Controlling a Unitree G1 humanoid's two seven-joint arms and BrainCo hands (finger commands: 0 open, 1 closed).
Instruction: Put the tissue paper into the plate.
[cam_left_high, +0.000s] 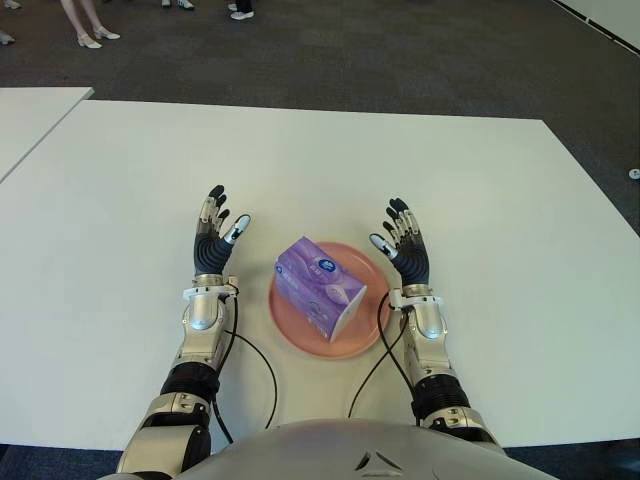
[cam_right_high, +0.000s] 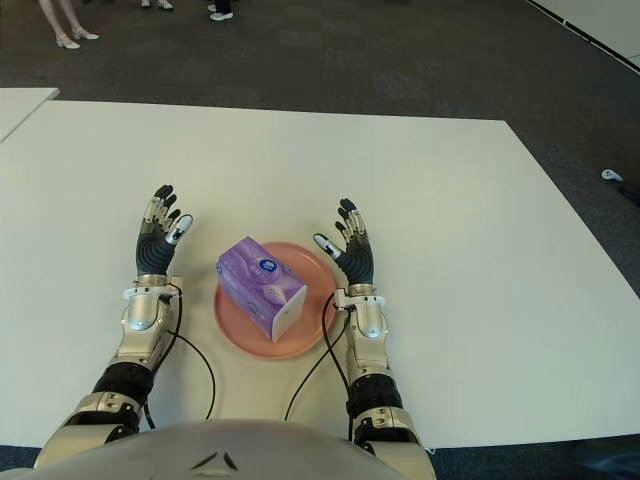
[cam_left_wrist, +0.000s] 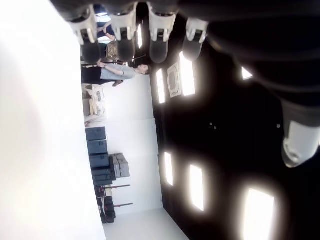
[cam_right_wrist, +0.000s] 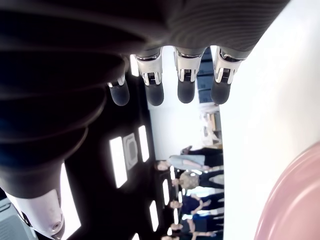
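Observation:
A purple tissue pack (cam_left_high: 318, 286) lies inside the round pink plate (cam_left_high: 368, 331) near the table's front edge. My left hand (cam_left_high: 216, 230) stands to the left of the plate, fingers spread and pointing up, holding nothing. On the plate's right side my right hand (cam_left_high: 402, 238) is raised the same way, fingers spread and empty. Neither hand touches the pack. The right wrist view shows the plate's rim (cam_right_wrist: 295, 205) beside the straight fingers (cam_right_wrist: 185, 85); the left wrist view shows only extended fingers (cam_left_wrist: 125, 30) against the room.
The white table (cam_left_high: 330, 170) stretches wide ahead and to both sides. A second white table (cam_left_high: 30, 115) stands at the far left. Several people's feet (cam_left_high: 95, 38) show on the dark carpet beyond. Black cables (cam_left_high: 255, 375) run along both forearms.

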